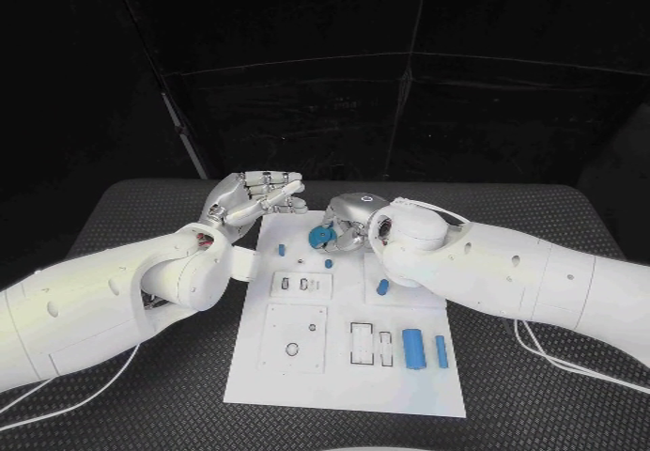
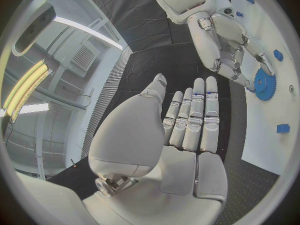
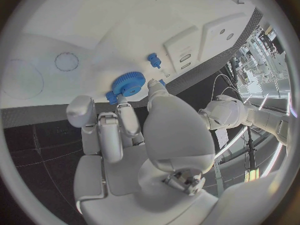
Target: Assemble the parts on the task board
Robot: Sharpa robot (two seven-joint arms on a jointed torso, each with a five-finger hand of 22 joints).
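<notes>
Task board [image 1: 346,376] flat at table centre, long axis running 12 to 6 o'clock. Right hand [image 1: 355,224] over board's 12 o'clock end — fingertips pinching blue gear [image 1: 324,237], also seen toothed and round in right wrist view [image 3: 129,84]. Left hand [image 1: 251,199] at 10 o'clock off board's far corner, fingers straight and side by side, holding nothing [image 2: 190,120]. Two blue cylinders [image 1: 425,350] upright-lying at board's 4 o'clock; small blue peg [image 1: 282,250] near 11 o'clock.

White task board [image 1: 346,376] flat on black table [image 1: 149,211]
</notes>
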